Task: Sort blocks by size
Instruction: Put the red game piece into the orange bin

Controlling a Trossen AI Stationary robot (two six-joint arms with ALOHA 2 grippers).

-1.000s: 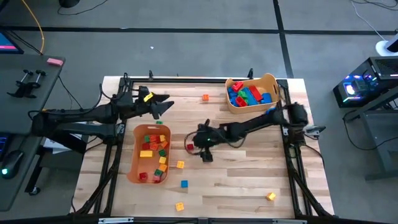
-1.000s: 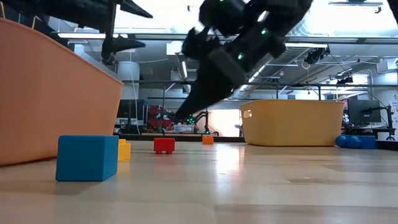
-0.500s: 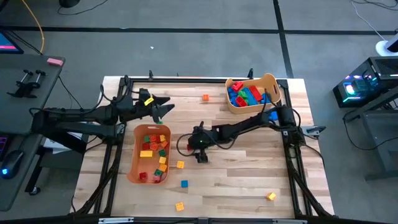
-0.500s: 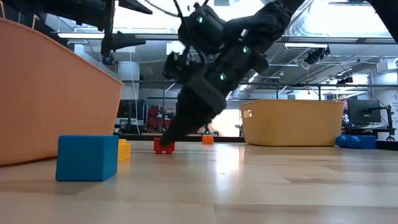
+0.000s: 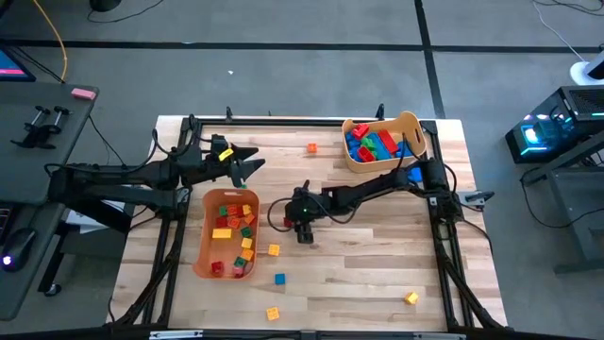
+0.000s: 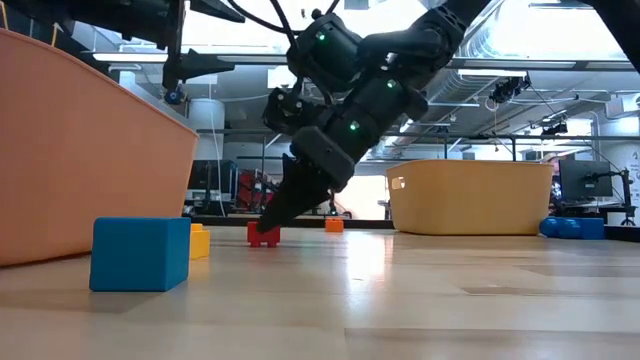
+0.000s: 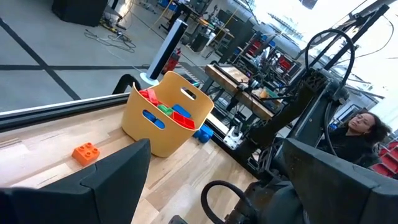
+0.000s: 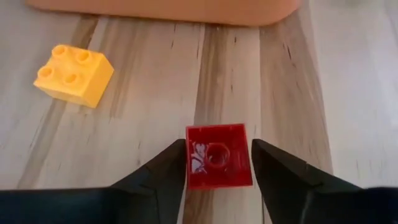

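Observation:
A small red block point(image 8: 217, 155) lies on the table with its hollow underside up, close to the right of the orange bin point(image 5: 201, 247). My right gripper point(image 8: 219, 149) reaches slanting down to it and is closing on it; the low view shows the fingertips at the block point(image 6: 264, 234). My left gripper point(image 5: 247, 162) hangs open and level above the table's far left, with nothing between its fingers. Loose blocks lie about: yellow point(image 8: 73, 74), blue point(image 6: 140, 254), orange point(image 5: 311, 147). My right gripper is closing on the red block at two opposite side walls point(image 8: 190, 158) between its two fingers. The fingers slant down from the table's right side. The block rests flat on the table, hollow side up.
The orange bin holds several small blocks. A tan bin point(image 5: 408, 124) at the far right holds larger red, blue and green blocks. Further loose blocks lie near the front edge: blue point(image 5: 279, 279), yellow point(image 5: 273, 313) and orange-yellow point(image 5: 411, 297).
My right gripper has sunk and gone toward the orange bin until its fingertips stand at the red block on the table. The block has stayed where it was.

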